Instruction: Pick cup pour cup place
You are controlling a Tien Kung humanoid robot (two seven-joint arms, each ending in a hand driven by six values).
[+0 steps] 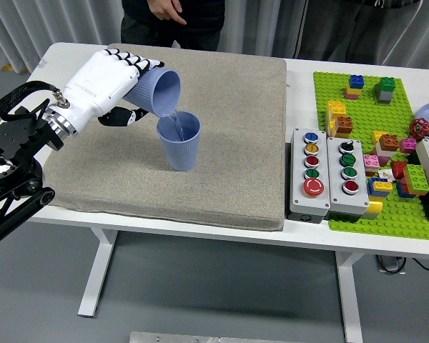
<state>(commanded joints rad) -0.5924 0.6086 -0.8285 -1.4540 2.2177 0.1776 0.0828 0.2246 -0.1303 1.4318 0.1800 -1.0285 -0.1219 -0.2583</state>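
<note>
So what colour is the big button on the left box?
Red, in the head view; left box.

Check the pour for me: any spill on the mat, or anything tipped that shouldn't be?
Nothing stands out. The left hand tilts the held cup over the upright cup, and the stream lands inside it. No wet patch is visible on the grey mat.
</note>
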